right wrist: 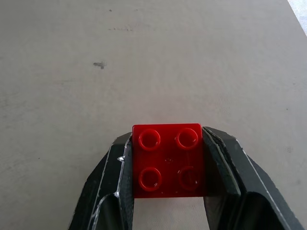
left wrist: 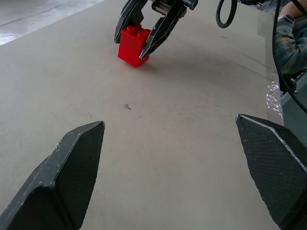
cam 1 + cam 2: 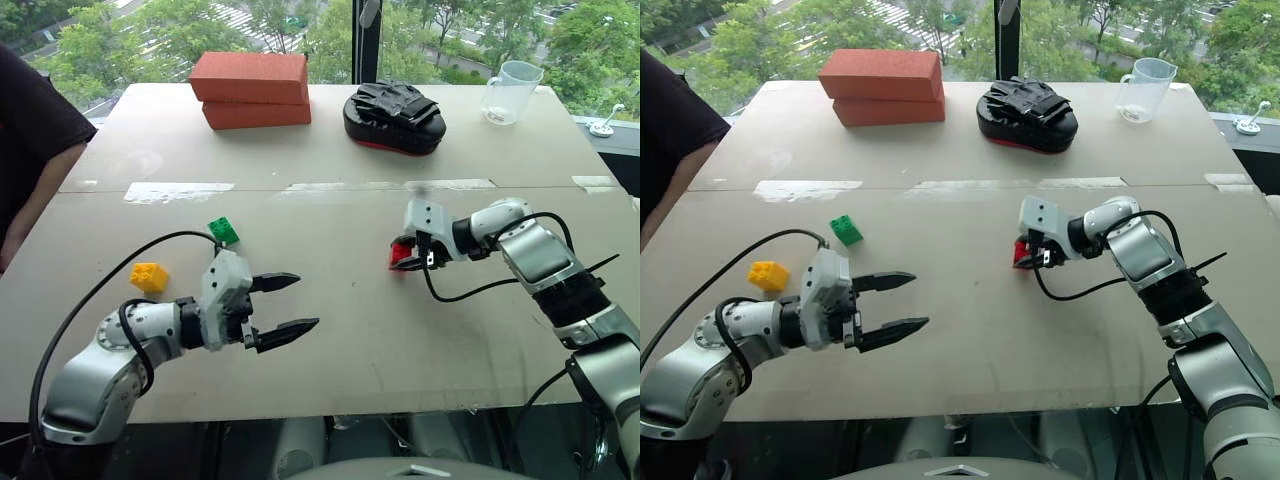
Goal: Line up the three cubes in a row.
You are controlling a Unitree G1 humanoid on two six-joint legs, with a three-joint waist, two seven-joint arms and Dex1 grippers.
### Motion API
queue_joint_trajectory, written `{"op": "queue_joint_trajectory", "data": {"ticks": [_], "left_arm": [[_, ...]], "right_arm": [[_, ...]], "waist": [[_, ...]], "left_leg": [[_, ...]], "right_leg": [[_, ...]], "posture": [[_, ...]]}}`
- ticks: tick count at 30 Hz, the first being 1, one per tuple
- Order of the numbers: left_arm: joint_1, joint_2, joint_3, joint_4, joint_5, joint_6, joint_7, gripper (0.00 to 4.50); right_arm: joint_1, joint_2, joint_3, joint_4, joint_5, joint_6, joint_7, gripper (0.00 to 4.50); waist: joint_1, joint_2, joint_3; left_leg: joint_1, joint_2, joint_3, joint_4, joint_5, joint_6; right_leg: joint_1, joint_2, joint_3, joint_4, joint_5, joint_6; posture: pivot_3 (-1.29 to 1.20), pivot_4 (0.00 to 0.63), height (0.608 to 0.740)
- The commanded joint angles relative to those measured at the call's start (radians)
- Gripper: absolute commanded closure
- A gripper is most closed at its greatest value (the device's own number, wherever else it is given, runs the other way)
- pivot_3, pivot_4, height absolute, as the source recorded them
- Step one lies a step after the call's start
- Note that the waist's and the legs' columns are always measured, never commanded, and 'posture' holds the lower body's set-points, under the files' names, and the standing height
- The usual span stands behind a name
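Observation:
The red cube [image 1: 168, 160] sits between the fingers of my right gripper [image 3: 404, 256], which is shut on it at the table's middle right; it rests on or just above the tabletop. The green cube [image 3: 223, 231] lies on the table left of centre. Further left and nearer to me lies the yellow cube [image 3: 149, 276]. My left gripper [image 3: 285, 308] hovers open and empty near the front left, pointing towards the red cube [image 2: 134, 45], with the green and yellow cubes behind and beside its wrist.
Two stacked red-orange bricks [image 3: 251, 90] stand at the back left. A black padded mitt [image 3: 394, 116] and a clear measuring cup [image 3: 510, 92] stand at the back right. A person's sleeve [image 3: 30, 130] is at the left table edge.

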Motion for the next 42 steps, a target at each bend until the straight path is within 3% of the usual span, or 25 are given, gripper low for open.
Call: {"op": "queue_joint_trajectory", "data": {"ticks": [1,4,11,12,14,17,22,29,36,42], "left_arm": [[0.009,0.01,0.029,-0.034,-0.005,-0.027,-0.017,0.0],[0.011,0.01,0.029,-0.037,-0.004,-0.031,-0.019,0.0],[0.015,0.003,0.034,-0.039,-0.013,-0.029,-0.006,0.0],[0.016,0.002,0.036,-0.038,-0.014,-0.027,-0.003,0.0],[0.015,-0.005,0.042,-0.03,-0.019,-0.022,0.008,0.0],[-0.038,-0.065,0.079,0.017,-0.038,0.057,0.169,0.0],[-0.184,-0.16,0.097,0.119,0.1,0.131,0.482,0.0],[-0.378,-0.277,0.101,0.17,0.205,0.354,0.834,0.0],[-0.404,-0.394,0.098,0.104,0.318,0.412,1.04,0.0],[-0.452,-0.446,0.086,0.199,0.391,0.392,1.105,0.0]], "right_arm": [[-0.036,0.006,0.006,0.034,-0.028,-0.054,0.027,3.18],[-0.046,0.014,0.006,0.062,-0.036,-0.069,0.051,3.18],[-0.049,0.017,-0.012,0.069,-0.036,-0.123,0.099,0.21],[-0.047,0.015,-0.019,0.061,-0.032,-0.123,0.1,0.03],[-0.035,0.004,-0.043,0.023,-0.009,-0.111,0.105,0.03],[0.051,-0.029,-0.174,-0.223,0.115,-0.004,0.063,0.03],[0.285,-0.022,-0.409,-0.651,0.328,0.129,-0.086,0.03],[0.542,-0.036,-0.598,-0.976,0.474,0.267,-0.295,0.03],[0.671,-0.104,-0.695,-1.071,0.551,0.256,-0.352,0.03],[0.686,-0.141,-0.699,-1.064,0.571,0.245,-0.381,0.03]], "waist": [[-0.002,0.0,0.0],[-0.001,0.0,0.0],[-0.002,0.0,0.0],[-0.002,0.0,0.0],[-0.001,0.0,0.0],[0.009,0.0,0.0],[0.026,-0.001,-0.001],[0.024,-0.004,-0.002],[0.017,-0.005,-0.002],[0.024,-0.006,-0.003]], "left_leg": [[0.0,0.0,0.0,0.0,0.0,0.0],[0.0,0.0,0.0,0.0,0.0,0.0],[0.0,0.0,0.0,0.0,0.0,0.0],[0.0,0.0,0.0,0.0,0.0,0.0],[0.0,0.0,0.0,0.0,0.0,0.0],[0.0,0.0,0.0,0.0,0.0,0.0],[0.0,0.0,-0.003,0.0,0.0,0.0],[0.001,-0.001,-0.003,0.003,0.0,0.0],[0.002,-0.001,-0.002,0.003,0.0,0.0],[0.003,-0.001,-0.003,0.003,0.0,0.0]], "right_leg": [[0.0,0.0,0.0,0.0,0.0,0.0],[0.0,0.0,0.0,0.0,0.0,0.0],[0.0,0.0,0.0,0.0,0.0,0.0],[0.0,0.0,0.0,0.0,0.0,0.0],[0.0,0.0,0.0,0.0,0.0,0.0],[0.0,0.0,0.0,0.0,0.0,0.0],[0.001,0.0,-0.002,0.001,0.0,0.0],[0.003,0.0,-0.001,0.002,0.001,0.001],[0.003,0.0,0.001,0.003,0.001,0.001],[0.004,0.001,0.001,0.004,0.0,0.001]], "posture": [[0.0,0.15,0.74],[0.0,0.15,0.74],[0.0,0.15,0.74],[0.0,0.15,0.74],[0.0,0.15,0.74],[0.0,0.15,0.74],[0.0,0.15,0.74],[0.0,0.15,0.74],[0.0,0.15,0.74],[0.0,0.15,0.74]]}}
